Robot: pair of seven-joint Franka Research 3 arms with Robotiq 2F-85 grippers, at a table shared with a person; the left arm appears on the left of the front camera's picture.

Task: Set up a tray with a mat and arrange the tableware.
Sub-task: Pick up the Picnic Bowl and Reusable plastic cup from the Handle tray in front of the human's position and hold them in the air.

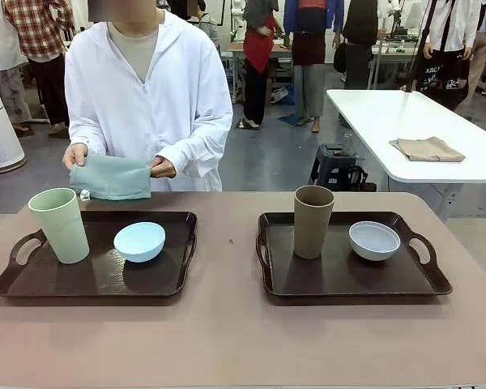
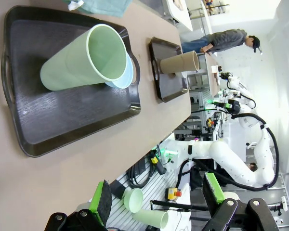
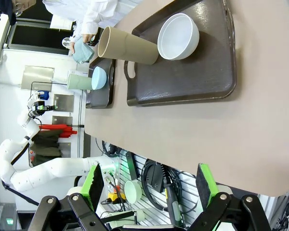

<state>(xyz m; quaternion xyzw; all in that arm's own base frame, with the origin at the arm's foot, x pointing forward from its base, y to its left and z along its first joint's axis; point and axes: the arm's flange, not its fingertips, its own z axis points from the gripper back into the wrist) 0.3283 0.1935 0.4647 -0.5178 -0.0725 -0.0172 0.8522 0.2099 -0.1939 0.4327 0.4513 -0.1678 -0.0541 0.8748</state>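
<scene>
Left end effector [image 2: 158,198], right end effector [image 3: 149,187] open, empty. Pale green cup [image 1: 59,224], light blue bowl [image 1: 139,241] on left tray [image 1: 97,280]; brown cup [image 1: 313,220], whitish bowl [image 1: 374,240] on right tray [image 1: 340,277]; person [image 1: 146,97] holds mat [image 1: 111,177].

The left tray [image 1: 73,279] and right tray [image 1: 340,279] were dark brown (a faint wood grain showed on them). The pale green cup [image 1: 59,224] and light blue bowl [image 1: 139,241] contrasted with the brown cup [image 1: 313,220] and whitish bowl [image 1: 374,240]. The table [image 1: 227,332] was pinkish beige, the folded mat [image 1: 111,177] muted teal, the person's jacket [image 1: 146,105] white.
</scene>
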